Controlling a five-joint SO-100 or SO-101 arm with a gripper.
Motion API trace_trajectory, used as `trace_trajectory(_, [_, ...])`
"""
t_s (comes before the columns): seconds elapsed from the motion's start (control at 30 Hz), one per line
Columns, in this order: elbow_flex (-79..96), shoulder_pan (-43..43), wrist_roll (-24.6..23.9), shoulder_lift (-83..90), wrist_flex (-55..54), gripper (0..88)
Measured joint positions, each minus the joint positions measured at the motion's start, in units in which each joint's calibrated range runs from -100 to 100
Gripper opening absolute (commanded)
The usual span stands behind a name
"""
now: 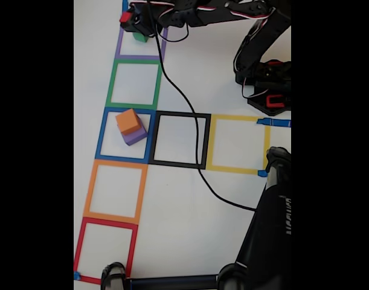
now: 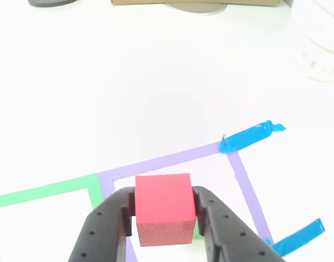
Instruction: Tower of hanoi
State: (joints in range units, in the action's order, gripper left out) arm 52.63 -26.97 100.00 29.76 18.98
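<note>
In the other view a red cube (image 2: 162,210) sits clamped between my black fingers (image 2: 109,221), so my gripper (image 2: 164,204) is shut on it. It hangs over the purple tape square (image 2: 172,160). In the fixed view the gripper (image 1: 128,18) holds the red cube (image 1: 124,17) at the top of the column, over the purple square (image 1: 119,49). A green cube (image 1: 140,37) lies in that square, just below the gripper. Further down, an orange cube (image 1: 127,121) is stacked on a purple cube (image 1: 136,136) inside the blue square (image 1: 102,136).
Green (image 1: 112,81), orange (image 1: 90,190) and red (image 1: 80,241) squares continue the column; black (image 1: 206,142) and yellow (image 1: 266,145) squares lie to the right of the blue one. A black cable (image 1: 184,99) crosses the black square. The arm base (image 1: 267,90) and a dark stand (image 1: 272,229) occupy the right side.
</note>
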Motion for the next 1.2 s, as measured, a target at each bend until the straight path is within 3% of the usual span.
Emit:
trace_trajectory(0.27, [-28.9,5.7,0.0,7.4,48.9,0.2])
trace_trajectory(0.63, [-57.4,12.3,0.0,7.7,78.6,0.1])
trace_trajectory(0.9, [-49.7,15.6,-0.5,11.0,76.1,0.1])
trace_trajectory(1.2, [-11.3,18.6,-0.5,20.7,45.1,0.1])
